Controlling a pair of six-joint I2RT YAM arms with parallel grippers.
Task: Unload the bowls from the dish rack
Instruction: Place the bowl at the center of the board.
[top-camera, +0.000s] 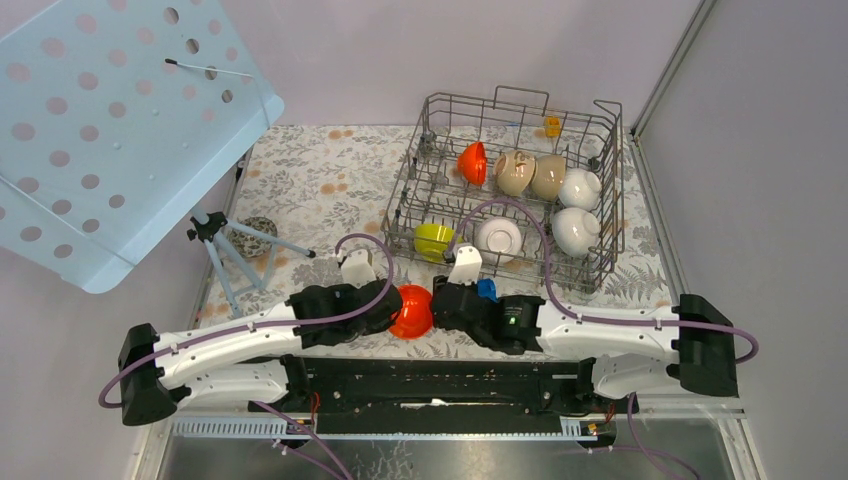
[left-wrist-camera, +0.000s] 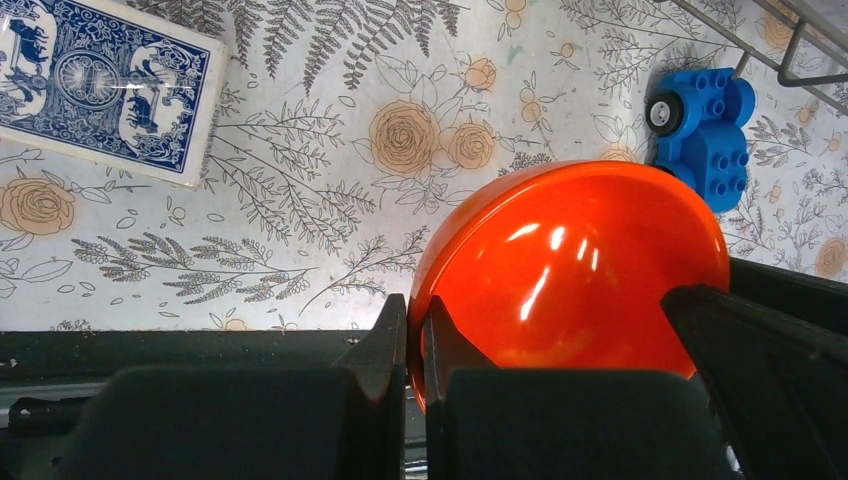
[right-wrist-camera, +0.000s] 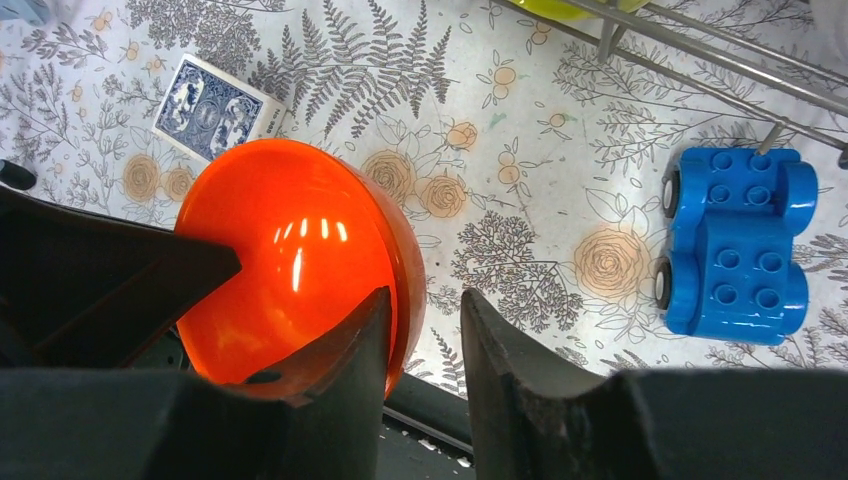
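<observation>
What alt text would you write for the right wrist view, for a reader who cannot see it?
An orange bowl fills the left, its rim between the parted fingers of the right gripper. A blue toy car sits at right, a playing-card box upper left.

Blue toy car (right-wrist-camera: 735, 245) and, perhaps, a card box (right-wrist-camera: 215, 112) lie on floral cloth (right-wrist-camera: 540, 230).

Robot test cell, bare grey walls (top-camera: 400, 50), tripod (top-camera: 215, 245), perforated blue panel (top-camera: 90, 130) (floral tablecloth (top-camera: 320, 170))
</observation>
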